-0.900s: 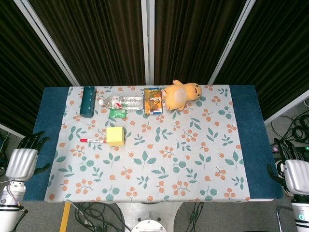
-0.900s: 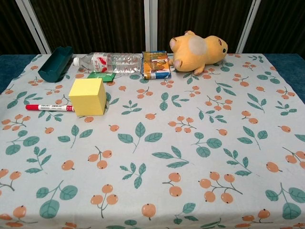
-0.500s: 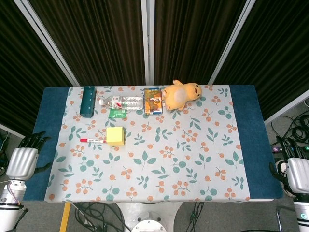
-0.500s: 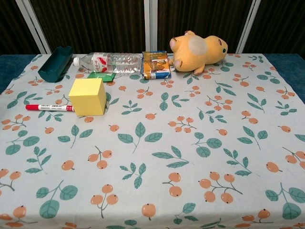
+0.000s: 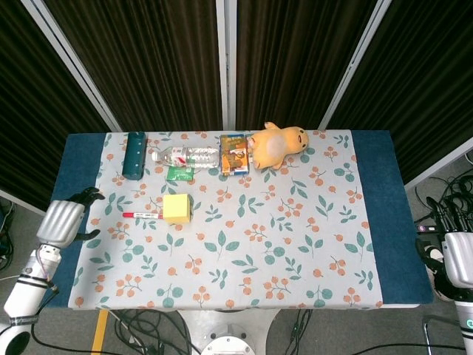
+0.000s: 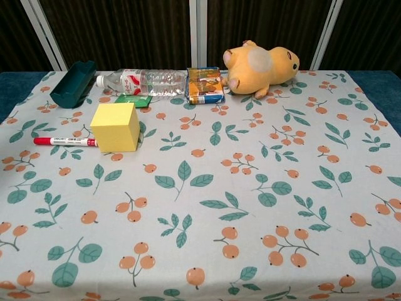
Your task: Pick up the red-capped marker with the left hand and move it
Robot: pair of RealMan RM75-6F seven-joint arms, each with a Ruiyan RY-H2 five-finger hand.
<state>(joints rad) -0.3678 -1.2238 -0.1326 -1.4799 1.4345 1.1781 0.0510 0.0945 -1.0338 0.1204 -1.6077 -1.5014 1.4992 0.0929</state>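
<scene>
The red-capped marker (image 5: 142,215) lies flat on the floral cloth just left of a yellow cube (image 5: 177,208), its red cap pointing left; the chest view shows the marker (image 6: 65,142) beside the same cube (image 6: 115,126). My left hand (image 5: 63,220) hovers over the table's left blue edge, about a hand's width left of the marker, holding nothing, with fingers spread and bent. Off the table's right edge, well above table height, my right hand (image 5: 458,255) holds nothing. Neither hand shows in the chest view.
Along the back stand a dark green holder (image 5: 134,154), a lying water bottle (image 5: 185,156), a small green packet (image 5: 179,174), a snack box (image 5: 233,153) and a yellow plush toy (image 5: 277,143). The floral cloth (image 5: 244,244) covers the table's middle.
My left hand has moved from beside the table's lower left forward and right toward the marker. The right hand has shifted slightly right. The objects have not moved.
</scene>
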